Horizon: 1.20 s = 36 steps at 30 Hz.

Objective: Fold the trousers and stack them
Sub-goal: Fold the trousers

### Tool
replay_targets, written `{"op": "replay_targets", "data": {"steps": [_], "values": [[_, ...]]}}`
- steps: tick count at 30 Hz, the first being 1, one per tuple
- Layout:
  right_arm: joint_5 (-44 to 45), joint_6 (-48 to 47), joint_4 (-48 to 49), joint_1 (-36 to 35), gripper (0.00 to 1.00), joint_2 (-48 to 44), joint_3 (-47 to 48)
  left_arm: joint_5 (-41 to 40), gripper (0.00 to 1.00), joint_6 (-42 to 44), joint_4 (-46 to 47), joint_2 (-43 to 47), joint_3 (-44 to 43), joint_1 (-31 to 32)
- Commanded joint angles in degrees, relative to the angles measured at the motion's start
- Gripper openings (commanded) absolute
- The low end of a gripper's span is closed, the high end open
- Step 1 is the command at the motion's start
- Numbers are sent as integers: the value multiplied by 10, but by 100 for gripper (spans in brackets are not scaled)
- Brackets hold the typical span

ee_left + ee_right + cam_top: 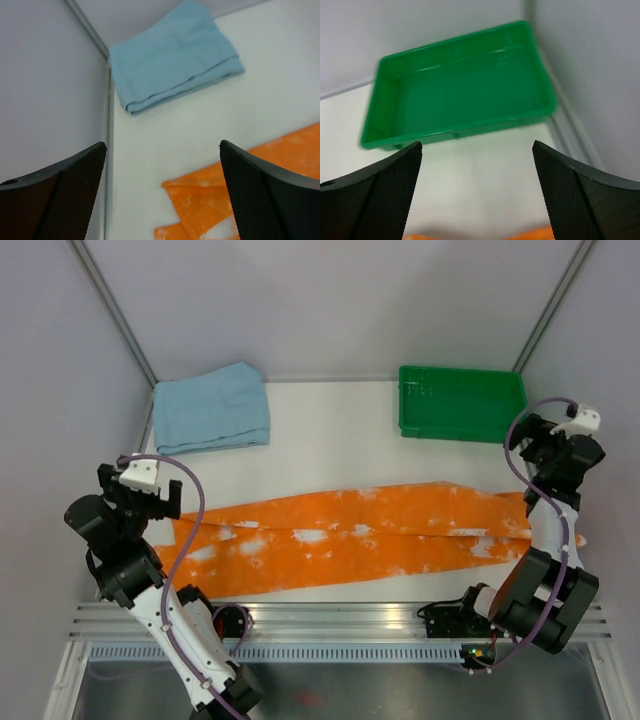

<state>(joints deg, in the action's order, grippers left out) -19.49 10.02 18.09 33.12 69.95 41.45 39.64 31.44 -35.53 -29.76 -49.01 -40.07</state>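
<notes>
Lengthwise across the tabletop (330, 440) lie the trousers (350, 535), a flat strip. Left pincer (162, 146), spread and empty, hovers by their left end; right pincer (476, 144), likewise spread, near their right end.

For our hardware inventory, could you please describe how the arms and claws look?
Left arm and right arm: black joints, white links, purple cables looping alongside, white wrist-mounted blocks. Left claw and right claw: broad black fingers with mesh-textured inner faces.

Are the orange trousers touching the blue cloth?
No, bare white table lies between the orange trousers and the folded blue cloth.
</notes>
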Motion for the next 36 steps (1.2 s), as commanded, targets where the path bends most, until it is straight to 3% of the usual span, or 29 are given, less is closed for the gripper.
{"op": "replay_targets", "data": {"steps": [1, 3, 5, 7, 8, 9, 10, 11, 13, 14, 15, 21, 23, 27, 30, 36], "values": [[-80, -67, -65, -76, 98, 18, 64, 102, 100, -215, 147, -18, 9, 8], [-84, -55, -86, -106, 98, 24, 78, 32, 100, -340, 194, -38, 22, 34], [-84, -5, -85, -139, 94, 24, 79, 28, 100, -357, 193, -70, 21, 56], [-84, 38, -83, -150, 68, 25, 69, 1, 98, -371, 180, -100, 9, 89], [-84, 56, -87, -151, 48, 26, 66, -34, 90, -375, 166, -140, -14, 101], [-76, 75, -109, -155, 3, 30, 63, -42, 83, -367, 132, -162, -28, 125], [-66, 75, -136, -158, 0, 33, 67, -50, 72, -361, 114, -186, -41, 142], [-49, 69, -206, -162, 0, 40, 73, -69, 53, -351, 92, -236, -76, 175], [-31, 28, -277, -179, 0, 45, 100, -80, 26, -342, 27, -286, -113, 215], [-14, 11, -328, -194, 0, 44, 112, -78, 6, -336, -2, -323, -141, 261], [-13, 10, -342, -199, 0, 38, 113, -76, 2, -336, -10, -337, -150, 285], [-138, 2, -475, -226, 0, 29, 128, -47, 2, -395, -23, -413, -148, 482], [-109, -18, -523, -258, 0, 21, 121, -59, 2, -400, -35, -427, -141, 544], [-71, -15, -539, -370, 0, -15, 70, -76, 2, -410, -35, -432, -109, 604], [-33, 23, -531, -417, 0, -26, 33, -107, 2, -436, -34, -418, -73, 636], [59, 83, -533, -483, 0, 52, 11, -198, 2, -519, -45, -421, 6, 683]]}}
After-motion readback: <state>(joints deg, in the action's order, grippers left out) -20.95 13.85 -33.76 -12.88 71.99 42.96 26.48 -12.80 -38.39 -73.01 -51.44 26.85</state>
